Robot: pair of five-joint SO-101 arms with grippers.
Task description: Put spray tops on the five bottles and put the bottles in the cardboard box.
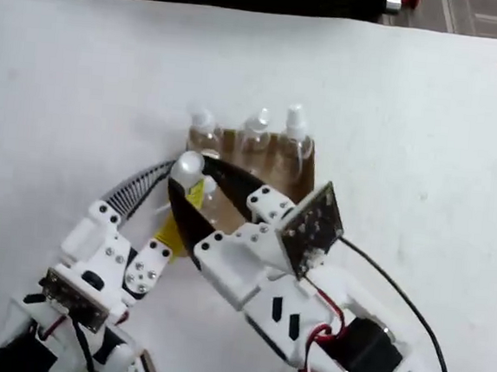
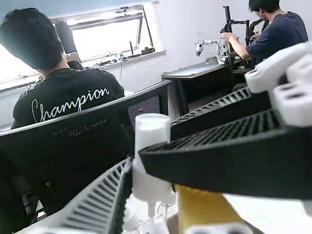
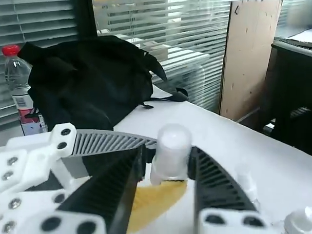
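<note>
At the left, the left gripper (image 1: 184, 185) lies low over the table (image 1: 430, 106), aimed at a white top (image 1: 188, 165) and close against its left side; whether it grips anything I cannot tell. The top stands upright, cap uppermost and long axis vertical, over the near left corner of the box (image 1: 310, 161). The right gripper (image 3: 168, 155) has hold of it from the right. Its black fingers (image 3: 214, 180) are closed to the width of the cap, one pressed on each side, so the top sits squarely between the tips, not ahead of them. Any bottle beneath the top is hidden by the two grippers. Further right and just behind, three bottles (image 1: 255, 133) stand in a row along the far wall of the box, each already topped, with a fourth topped bottle in front of them at the left of the near row. I judge the right arm to be in charge of the coming move. The top must go straight down along its own axis, either onto a neck or, if a bottle already hangs below it, into the free part of that near row to its right.
</note>
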